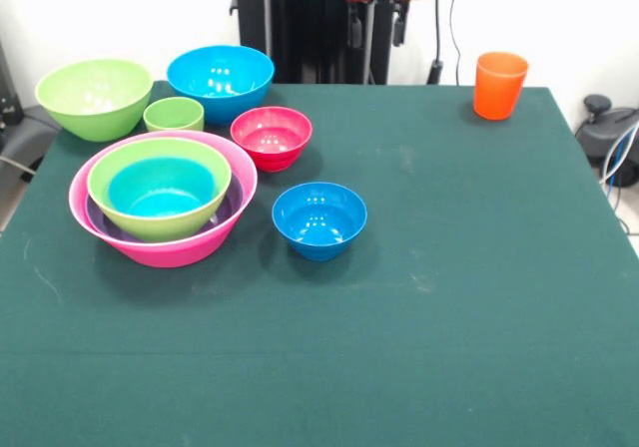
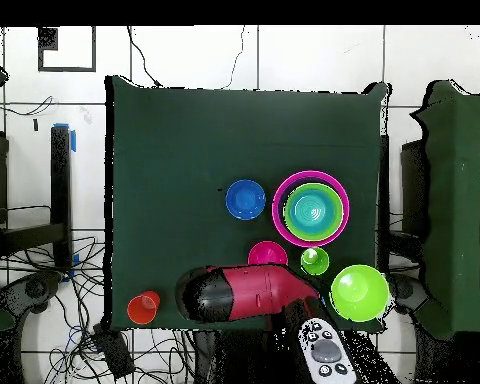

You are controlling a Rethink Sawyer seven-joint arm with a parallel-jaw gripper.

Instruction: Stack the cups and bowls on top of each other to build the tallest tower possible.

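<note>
I see the arm [image 2: 246, 293] drawn back at the counter's [image 1: 459, 267] robot edge; both jaws show in the front view, and they are wide open. The pink bowl [image 1: 160, 245] holds the purple, a green [image 1: 160, 214] and the teal bowl [image 1: 162, 190], nested. Around it stand, each alone, the other green bowl [image 1: 94, 98], green cup [image 1: 174, 115], large blue bowl [image 1: 220, 81], red bowl [image 1: 271, 137] and small blue bowl [image 1: 319, 220]. The orange cup [image 1: 499, 85] stands well apart at a far corner.

Glossy smooth plastic bowls [image 1: 272, 137] and orange cup [image 1: 499, 85] on matt green cloth table cover [image 1: 449, 267].
</note>
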